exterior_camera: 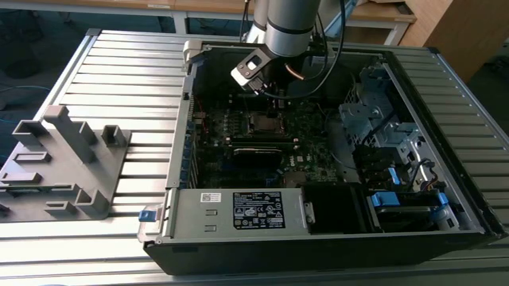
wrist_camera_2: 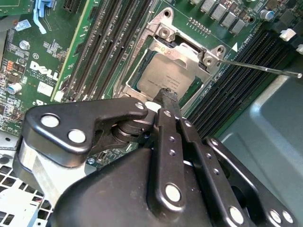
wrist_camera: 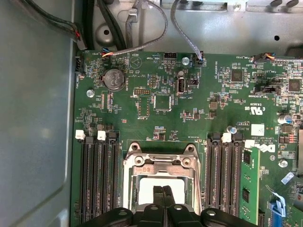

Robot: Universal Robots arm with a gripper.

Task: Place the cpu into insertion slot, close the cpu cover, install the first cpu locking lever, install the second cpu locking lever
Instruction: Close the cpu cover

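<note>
The cpu in the insertion slot under the cpu cover, right beneath the empty, pressed-together pincer.

Claw fingers pressed together, tip at edge of cpu. The cpu cover frames the cpu. Thin locking lever sticks out over memory slots on motherboard.

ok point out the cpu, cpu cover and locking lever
cpu point(wrist_camera_2: 161, 75), second wrist view, middle of its grey top
cpu cover point(wrist_camera_2: 182, 53), second wrist view, shiny frame strip bordering the chip
locking lever point(wrist_camera_2: 255, 67), second wrist view, midway along its rod
</note>
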